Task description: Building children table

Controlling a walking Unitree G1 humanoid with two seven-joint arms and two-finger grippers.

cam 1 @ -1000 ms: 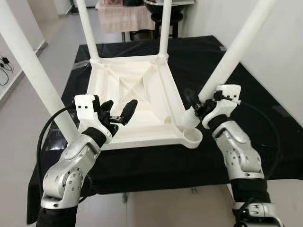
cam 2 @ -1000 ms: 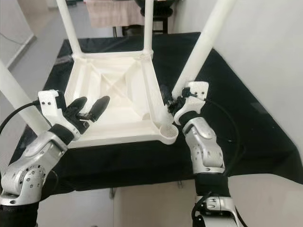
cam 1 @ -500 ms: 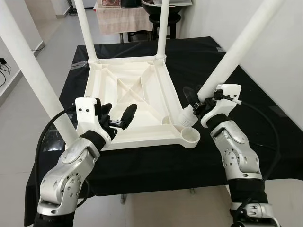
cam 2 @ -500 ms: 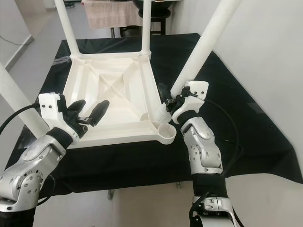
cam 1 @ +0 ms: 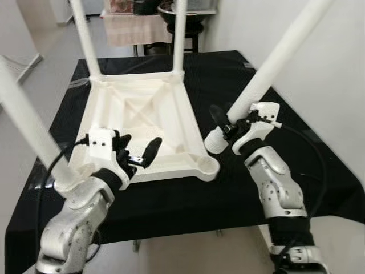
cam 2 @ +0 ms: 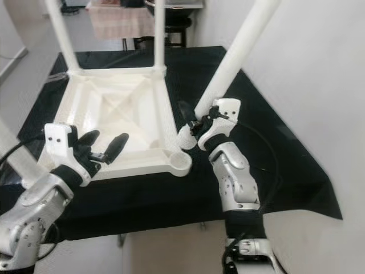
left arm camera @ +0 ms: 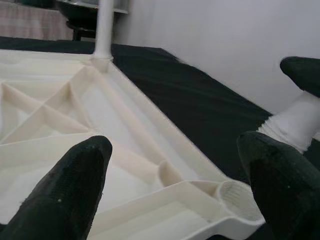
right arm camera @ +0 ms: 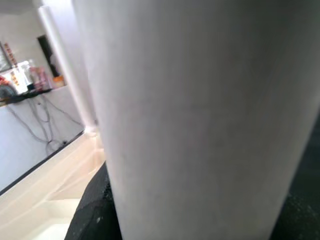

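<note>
A white children's table top lies upside down on a black-covered table. Three white legs stand in its corners: two far ones and the near left one. My right gripper is shut on the loose fourth leg, which leans up to the right. Its lower end hangs just above and beside the empty near right socket. My left gripper is open over the top's near edge, holding nothing. In the left wrist view its fingers frame the socket.
The black cloth's near edge lies just in front of me. A white wall rises close on the right. A dark stool and a towel-draped stand are behind the table. Grey floor runs along the left.
The whole view has shifted left, so the camera moved. The leg stays in my right gripper near the empty socket. My left gripper sits slightly nearer the top's near edge, still open.
</note>
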